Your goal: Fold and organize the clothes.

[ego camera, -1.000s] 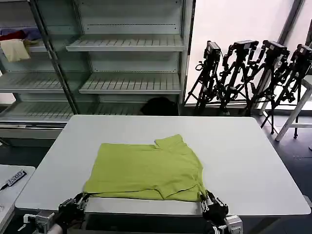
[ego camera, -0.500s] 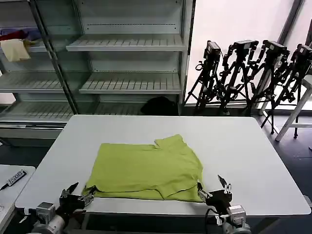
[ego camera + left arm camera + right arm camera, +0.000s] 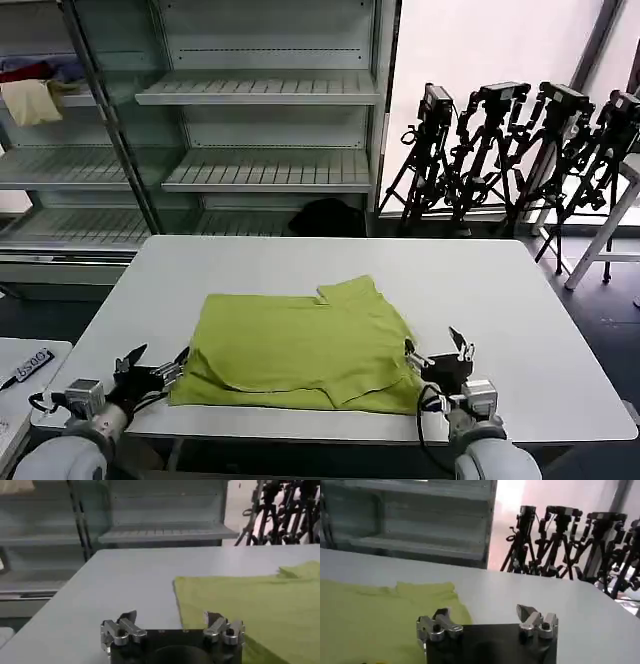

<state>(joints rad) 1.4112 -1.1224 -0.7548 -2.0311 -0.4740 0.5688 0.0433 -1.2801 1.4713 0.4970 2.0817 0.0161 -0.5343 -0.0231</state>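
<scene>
Presently both sets of fingers stand apart, holding nothing. Left gripper point(image 3: 152, 364) hovers just beside the near left corner of the shirt point(image 3: 300, 348); right gripper point(image 3: 438, 350) flanks its near right corner. Shirt lies flat on the table point(image 3: 500, 300).

Both arms: white rounded shells, black wrist blocks, silver-fingered left end effector point(image 3: 150, 366) and right end effector point(image 3: 437, 350) (black cable at right wrist).
</scene>
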